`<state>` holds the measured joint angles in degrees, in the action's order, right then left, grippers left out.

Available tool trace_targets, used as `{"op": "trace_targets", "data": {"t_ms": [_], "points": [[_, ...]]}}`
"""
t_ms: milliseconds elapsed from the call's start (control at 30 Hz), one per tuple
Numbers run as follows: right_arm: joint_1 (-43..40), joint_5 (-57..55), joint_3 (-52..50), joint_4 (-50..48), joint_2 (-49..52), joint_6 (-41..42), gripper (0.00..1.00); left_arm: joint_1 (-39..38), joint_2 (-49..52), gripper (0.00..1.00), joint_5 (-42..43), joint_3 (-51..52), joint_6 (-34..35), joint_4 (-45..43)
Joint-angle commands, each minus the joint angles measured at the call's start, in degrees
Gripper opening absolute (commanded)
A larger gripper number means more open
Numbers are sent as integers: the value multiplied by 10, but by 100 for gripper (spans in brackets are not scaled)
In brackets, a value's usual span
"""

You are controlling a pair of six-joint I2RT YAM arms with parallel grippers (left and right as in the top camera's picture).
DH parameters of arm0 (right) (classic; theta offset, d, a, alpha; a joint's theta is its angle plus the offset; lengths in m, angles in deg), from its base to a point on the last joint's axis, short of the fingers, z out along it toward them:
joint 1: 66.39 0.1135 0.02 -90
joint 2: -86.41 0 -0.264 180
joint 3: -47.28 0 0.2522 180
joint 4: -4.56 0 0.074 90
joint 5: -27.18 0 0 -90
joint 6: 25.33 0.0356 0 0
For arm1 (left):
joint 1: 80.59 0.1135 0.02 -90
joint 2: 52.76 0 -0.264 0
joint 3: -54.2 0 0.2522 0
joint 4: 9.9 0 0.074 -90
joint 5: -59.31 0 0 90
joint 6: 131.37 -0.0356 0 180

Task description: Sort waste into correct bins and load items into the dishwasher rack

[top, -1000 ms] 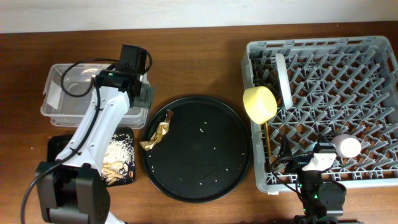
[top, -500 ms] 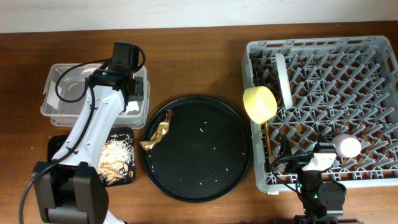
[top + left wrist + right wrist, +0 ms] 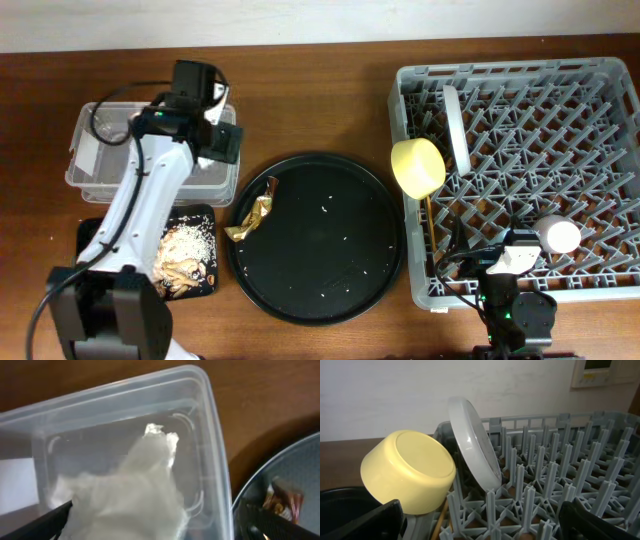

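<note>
Over the clear tub [image 3: 216,435], left tool [image 3: 155,507] wide apart, crumpled napkin [image 3: 135,490] unclamped between its jaws.

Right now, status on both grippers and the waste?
Left gripper open over clear rectangular plastic tub, crumpled white paper napkin inside. Right gripper open, empty, at grey plastic dishwasher rack. Gold-brown foil wrapper on large round black tray, unobstructed.

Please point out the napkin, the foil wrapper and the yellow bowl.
napkin [image 3: 132,497], left wrist view, middle of the crumple.
foil wrapper [image 3: 253,215], overhead view, its middle.
yellow bowl [image 3: 410,477], right wrist view, its underside.
</note>
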<state>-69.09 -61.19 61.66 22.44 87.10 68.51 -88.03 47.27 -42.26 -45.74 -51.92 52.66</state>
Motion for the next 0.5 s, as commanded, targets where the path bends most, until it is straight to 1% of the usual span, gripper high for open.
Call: {"op": "trace_targets", "data": {"t_ms": [0,33,67,100,133,167,200,233,267,300,333,367,400,433,467], "points": [[-4,3,-3,1,-4,-4,98,36,-16,99,-34,-12,187,-1],[-4,3,-3,1,-4,-4,98,39,-13,100,168,-14,-98,-2],[-4,3,-3,2,-4,-4,98,40,-15,100,-73,-19,144,26],[-4,3,-3,2,-4,-4,98,42,-9,99,47,-18,161,15],[-4,3,-3,2,-4,-4,98,36,-7,100,205,-23,-53,37],[-4,3,-3,1,-4,-4,98,31,-17,100,126,-28,9,56],[-4,3,-3,2,-4,-4,99,34,-34,100,66,-29,45,51],[-4,3,-3,2,-4,-4,98,39,-53,100,-92,-29,163,47],[-4,3,-3,2,-4,-4,98,42,-70,100,-108,-29,326,42],[-4,3,-3,2,-4,-4,98,41,-73,99,90,-29,223,-9],[-4,3,-3,1,-4,-4,98,37,-73,100,208,-33,-86,-11],[-4,3,-3,2,-4,-4,98,40,-74,100,-128,-33,81,3],[-4,3,-3,2,-4,-4,98,50,-73,99,-2,-31,373,41],[-4,3,-3,2,-4,-4,98,46,-61,100,137,-26,69,-22],[-4,3,-3,2,-4,-4,98,41,-54,100,30,-29,-32,8]]}}
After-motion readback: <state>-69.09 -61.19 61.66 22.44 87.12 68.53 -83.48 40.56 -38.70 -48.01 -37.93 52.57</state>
